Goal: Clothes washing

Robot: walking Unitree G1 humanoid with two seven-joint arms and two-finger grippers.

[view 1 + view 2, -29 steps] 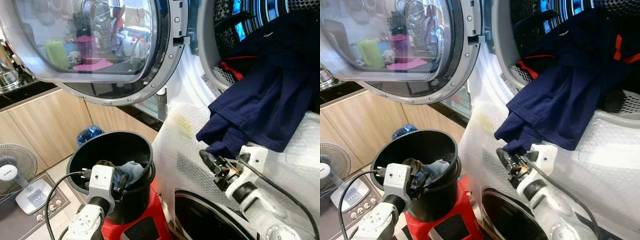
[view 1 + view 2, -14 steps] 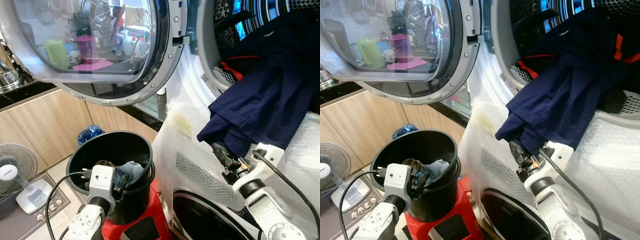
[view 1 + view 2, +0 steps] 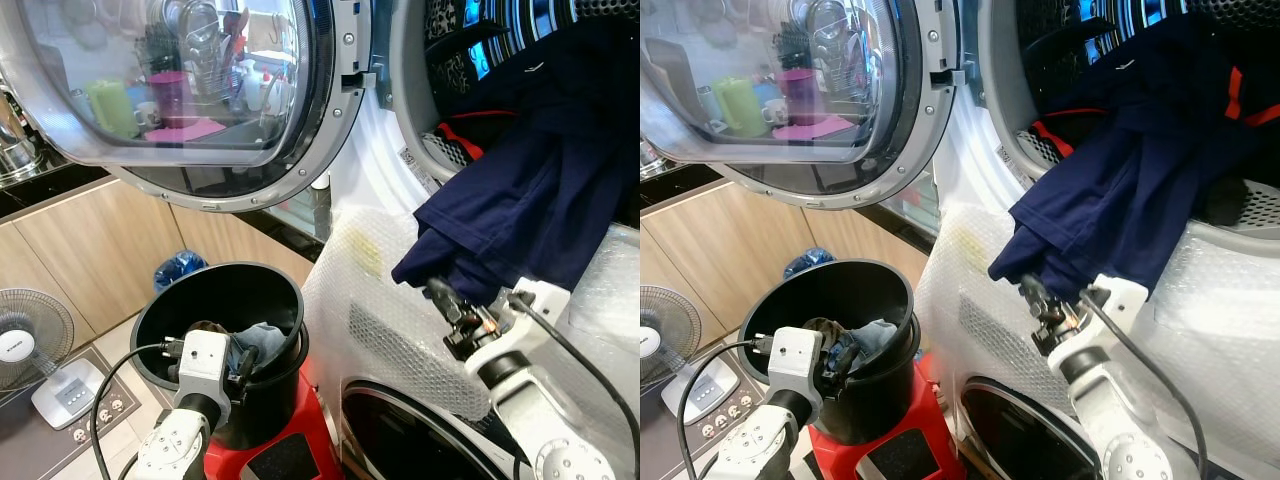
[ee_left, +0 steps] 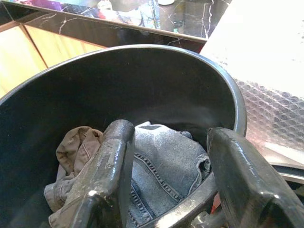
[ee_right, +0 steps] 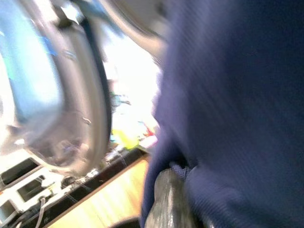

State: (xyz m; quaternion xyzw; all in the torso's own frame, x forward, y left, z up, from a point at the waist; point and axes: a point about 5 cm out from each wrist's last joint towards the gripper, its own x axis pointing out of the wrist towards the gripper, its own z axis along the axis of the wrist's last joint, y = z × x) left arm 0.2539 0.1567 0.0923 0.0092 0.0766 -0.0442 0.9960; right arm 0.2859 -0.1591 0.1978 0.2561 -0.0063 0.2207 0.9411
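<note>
The right gripper [image 3: 440, 296] is under the blue shirt [image 3: 530, 190] hanging from the washer drum [image 3: 1250, 215], its fingers too hidden to tell if they pinch it, and next it needs to push the shirt inside, while the left gripper [image 4: 166, 175] waits with its jaws apart over the black bucket [image 3: 170, 310].

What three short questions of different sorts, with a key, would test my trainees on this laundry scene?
1. True or false: the washer door is closed.
2. Which hangs out of the drum? A) navy garment B) white towel C) red sock
3. What container holds the denim garment?

Key: 1. False, it stands open. 2. A; the right hand reaches up under its hem. 3. The black bucket, with the left hand at its rim.
</note>
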